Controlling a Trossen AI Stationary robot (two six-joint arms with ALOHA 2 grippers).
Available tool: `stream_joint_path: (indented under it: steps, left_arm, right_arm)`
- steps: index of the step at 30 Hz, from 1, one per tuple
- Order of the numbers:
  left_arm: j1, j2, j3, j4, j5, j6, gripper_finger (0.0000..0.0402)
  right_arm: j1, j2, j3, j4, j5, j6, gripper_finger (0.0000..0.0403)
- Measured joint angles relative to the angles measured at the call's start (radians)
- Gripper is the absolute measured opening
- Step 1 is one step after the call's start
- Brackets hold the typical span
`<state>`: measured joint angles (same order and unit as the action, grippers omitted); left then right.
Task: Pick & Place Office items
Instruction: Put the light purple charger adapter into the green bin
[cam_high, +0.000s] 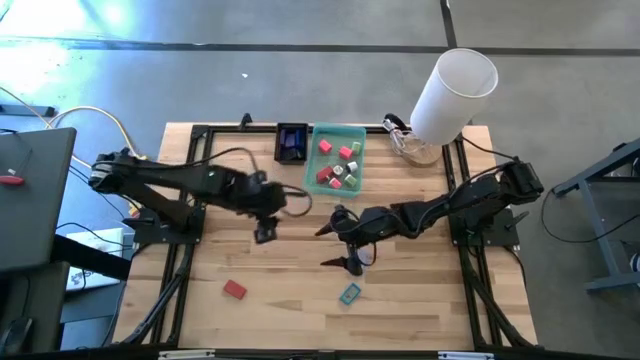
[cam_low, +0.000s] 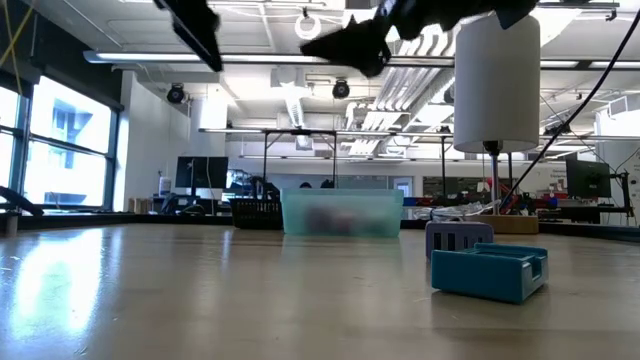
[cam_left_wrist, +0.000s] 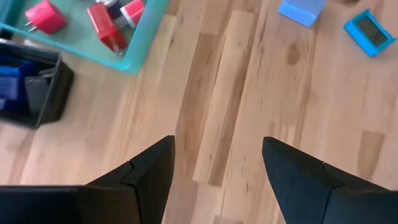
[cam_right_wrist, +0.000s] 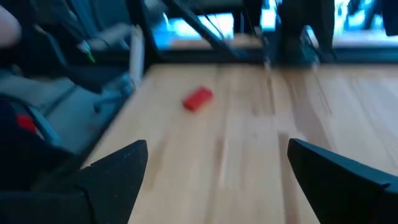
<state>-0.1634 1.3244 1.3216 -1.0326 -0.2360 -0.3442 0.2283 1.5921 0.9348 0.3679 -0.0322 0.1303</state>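
Reaching for a loose piece should be done from straight above, fingers lined across its short sides. The red block (cam_high: 235, 290) and teal piece (cam_high: 349, 294) lie on the table (cam_high: 420, 300), well short of the green tray (cam_high: 337, 159) (others already inside). The right hand (cam_high: 343, 246), fingers apart and empty, hovers nearest the teal piece; the left hand (cam_high: 265, 233), also apart, hangs beside the tray.

Red block (cam_high: 235, 289); teal piece (cam_high: 349, 293); translucent green tray (cam_high: 357, 133).

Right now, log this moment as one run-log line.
left gripper: open, empty, above table | right gripper: open, empty, mid-table | red block, teal piece: loose on table | green tray: holds several items
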Motion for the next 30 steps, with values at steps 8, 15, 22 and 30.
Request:
stream_joint_path:
  steps: [8, 15, 22, 30]
  left_arm:
    - [-0.187, -0.025, 0.0, -0.117, -0.074, -0.143, 0.0233]
    - [-0.302, -0.027, 0.0, -0.223, -0.077, -0.231, 0.0234]
    - [-0.307, -0.055, 0.0, -0.33, -0.086, -0.348, 0.0234]
    - [-0.306, -0.067, -0.009, -0.348, -0.26, -0.458, 0.0234]
  right_arm:
    - [0.057, -0.001, 0.001, 0.272, 0.014, 0.001, 0.0375]
    - [0.1, -0.024, 0.019, 0.169, 0.107, 0.055, 0.0375]
    - [0.188, -0.059, 0.17, -0.316, 0.227, 0.211, 0.0375]
    - [0.23, -0.058, 0.193, -0.63, 0.323, 0.693, 0.0375]
